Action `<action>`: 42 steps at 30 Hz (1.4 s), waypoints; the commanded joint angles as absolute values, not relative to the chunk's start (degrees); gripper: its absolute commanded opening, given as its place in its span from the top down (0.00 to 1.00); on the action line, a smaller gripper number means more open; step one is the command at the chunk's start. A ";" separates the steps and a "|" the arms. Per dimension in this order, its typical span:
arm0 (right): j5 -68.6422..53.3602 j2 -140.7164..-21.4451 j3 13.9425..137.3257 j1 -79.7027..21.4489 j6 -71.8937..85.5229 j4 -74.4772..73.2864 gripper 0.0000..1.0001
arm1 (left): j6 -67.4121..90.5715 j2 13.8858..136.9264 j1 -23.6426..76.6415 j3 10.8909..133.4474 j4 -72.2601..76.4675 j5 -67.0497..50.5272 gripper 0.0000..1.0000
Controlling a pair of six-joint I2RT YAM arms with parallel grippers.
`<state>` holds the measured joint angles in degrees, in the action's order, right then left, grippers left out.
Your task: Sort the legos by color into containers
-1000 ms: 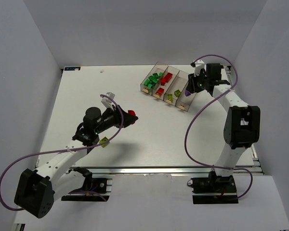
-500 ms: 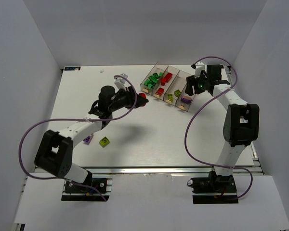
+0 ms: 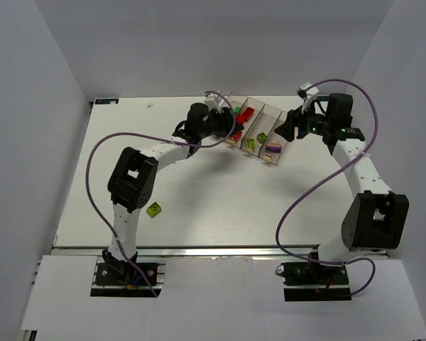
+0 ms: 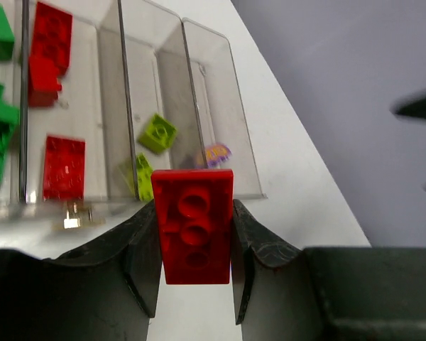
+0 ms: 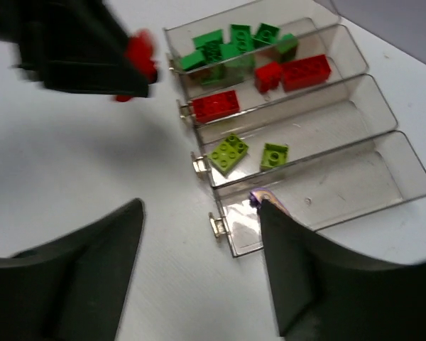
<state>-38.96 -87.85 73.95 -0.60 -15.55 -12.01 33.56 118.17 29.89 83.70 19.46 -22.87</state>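
Observation:
Four clear bins (image 3: 264, 116) stand in a row at the back right. They hold green, red, yellow-green and purple legos, one color each. My left gripper (image 3: 229, 128) is shut on a red brick (image 4: 194, 227) and holds it just in front of the near ends of the bins (image 4: 220, 106), in line with the green and red ones. My right gripper (image 3: 283, 130) is open and empty beside the purple bin (image 5: 355, 177). Its right finger (image 5: 319, 277) covers most of a purple brick (image 5: 258, 196). A yellow-green brick (image 3: 155, 209) lies loose on the table.
The left arm stretches from the near left across the table to the bins. Purple cables loop over both arms. White walls close in the left, back and right sides. The blurred left gripper (image 5: 92, 53) shows in the right wrist view, left of the green bin.
My left gripper has carried the red brick from mid-table up and right to the front of the bins. My right gripper has risen beside the purple bin.

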 commanded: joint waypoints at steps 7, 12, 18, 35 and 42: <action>-48.52 -79.46 64.52 -0.62 -13.63 -9.41 1.00 | 22.59 130.33 32.95 104.12 9.25 -7.49 0.80; -48.60 -76.91 61.97 -0.70 -12.04 -7.56 1.00 | 20.22 135.78 33.22 112.67 2.73 -2.64 0.75; -49.04 -75.32 60.73 -0.62 -11.16 -6.59 0.97 | 19.25 139.57 33.22 119.09 -2.28 -1.85 0.47; -68.18 -72.43 61.27 -0.70 -35.17 -18.96 0.11 | 19.78 121.50 32.96 107.09 -2.38 5.97 0.53; -73.94 -71.89 58.71 -6.56 -77.89 -44.44 0.11 | 23.55 91.88 29.36 73.68 -2.43 8.35 0.89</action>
<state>-70.52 -71.50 59.16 -2.50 -53.49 -30.44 21.50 103.07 31.59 80.64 -1.50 5.67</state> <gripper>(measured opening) 0.894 0.118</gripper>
